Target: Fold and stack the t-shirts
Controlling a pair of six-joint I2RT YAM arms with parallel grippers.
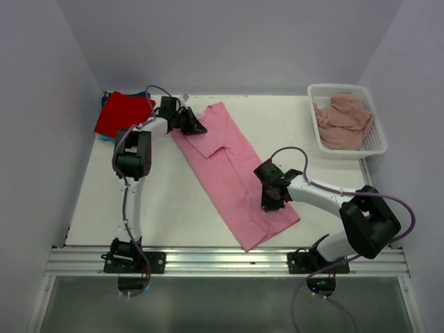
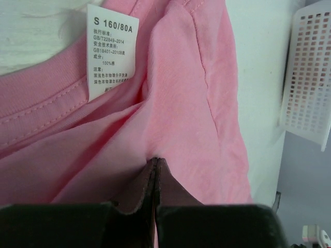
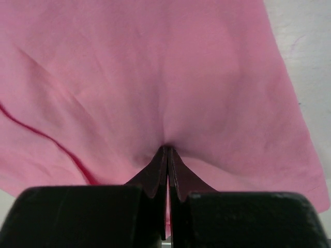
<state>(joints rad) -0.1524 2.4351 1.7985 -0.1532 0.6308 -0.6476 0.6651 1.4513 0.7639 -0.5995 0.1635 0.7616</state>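
Desk (image 1: 173,201), white, walled on three sides, with both arms bolted at its near edge. Bright pink t-shirt (image 1: 222,163) lies flat on the desk as a long strip, running diagonally from the far left-centre to the near right-centre, one short sleeve folded onto the body. White mesh basket (image 1: 378,142) stands at the far right corner, well apart from the strip, and holds the crumpled dusty-pink t-shirt (image 1: 343,121). Red t-shirt (image 1: 123,114) lies folded flat at the far left corner, with a sliver of teal-blue cloth (image 1: 103,138) showing at its near edge. Left end effector (image 1: 196,126) is at the collar end of the strip; its wrist view shows the fingers pressed together on a pinch of the pink cloth, which creases outward from the tips. Right end effector (image 1: 272,201) is near the hem end, also closed on a puckered fold of the same shirt. Care label (image 2: 111,51), white, sewn inside the collar, reads "S 160/80A", then "GB/T22849-2014" and "100%" followed by Chinese characters; the smaller lines are not legible.
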